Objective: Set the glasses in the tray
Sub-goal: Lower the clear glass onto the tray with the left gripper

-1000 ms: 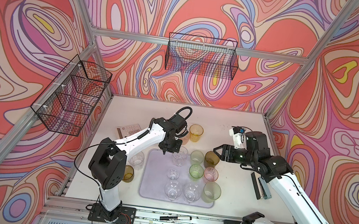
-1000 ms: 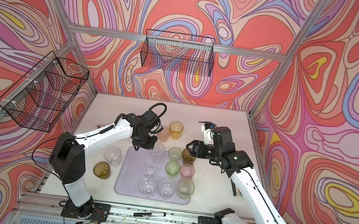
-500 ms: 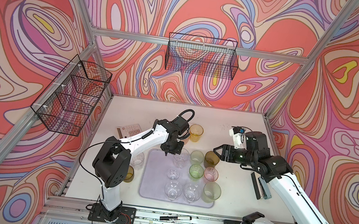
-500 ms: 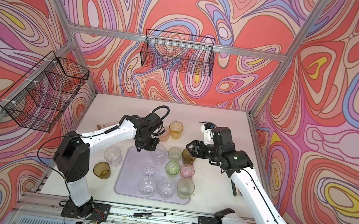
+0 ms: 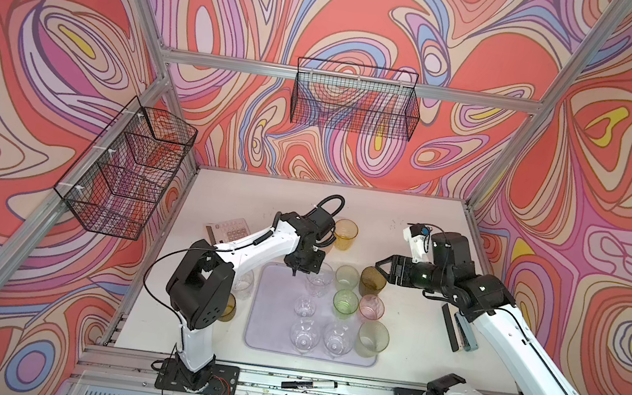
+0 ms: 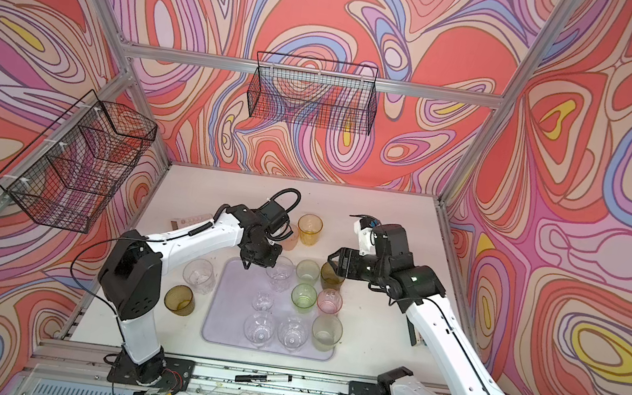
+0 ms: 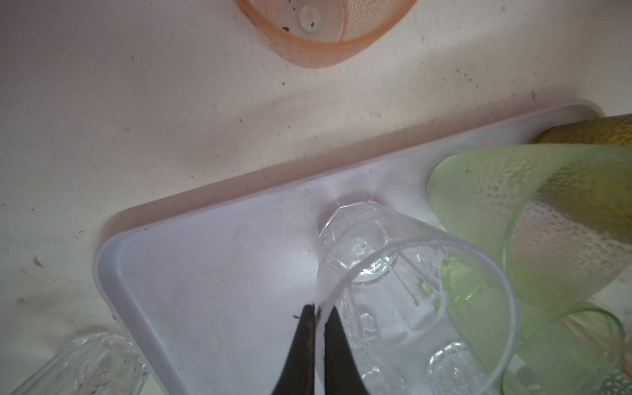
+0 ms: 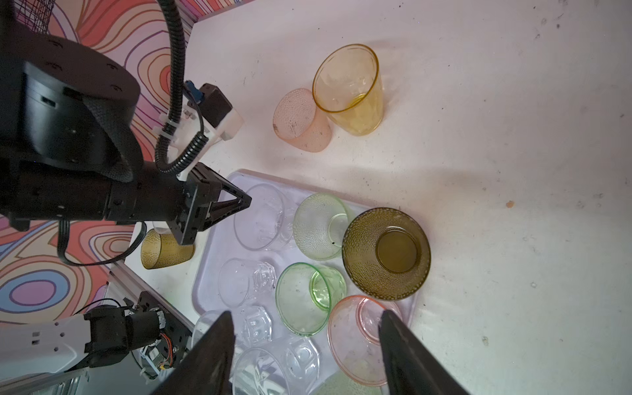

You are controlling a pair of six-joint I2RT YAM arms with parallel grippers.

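left gripper (image 7: 316,314): clamped tight on the lip of the clear glass (image 7: 410,290), one finger inside the wall and one outside, so it's a thin rim pinch

clear glass: upper middle of the tray (image 5: 268,318) in a top view. The base looks to be down by the tray's upper rim, but I can't tell if it's fully resting

right gripper (image 8: 306,314): jaws wide, holding nothing, parked just right of the olive-brown glass (image 5: 372,282) at the tray's upper right corner

not in the tray yet: amber-yellow glass (image 5: 345,234) and peach glass (image 8: 301,119) just above the tray in the frame. A loose clear glass (image 6: 199,274) and a second olive-brown glass (image 6: 179,300) are off its left edge

how they handle: my guess is light, stiff, thin-walled and pretty slick. Can't tell glass from plastic, so treat them as breakable. A rim pinch lets a tumbler swing and tip, so go slow

where to grab: the lip, like the left one does. All the leftovers stand mouth-up. The tray is packed on the right with glasses nearly touching, so a wide grab round the body would bump neighbours

free space: the tray's left side is bare
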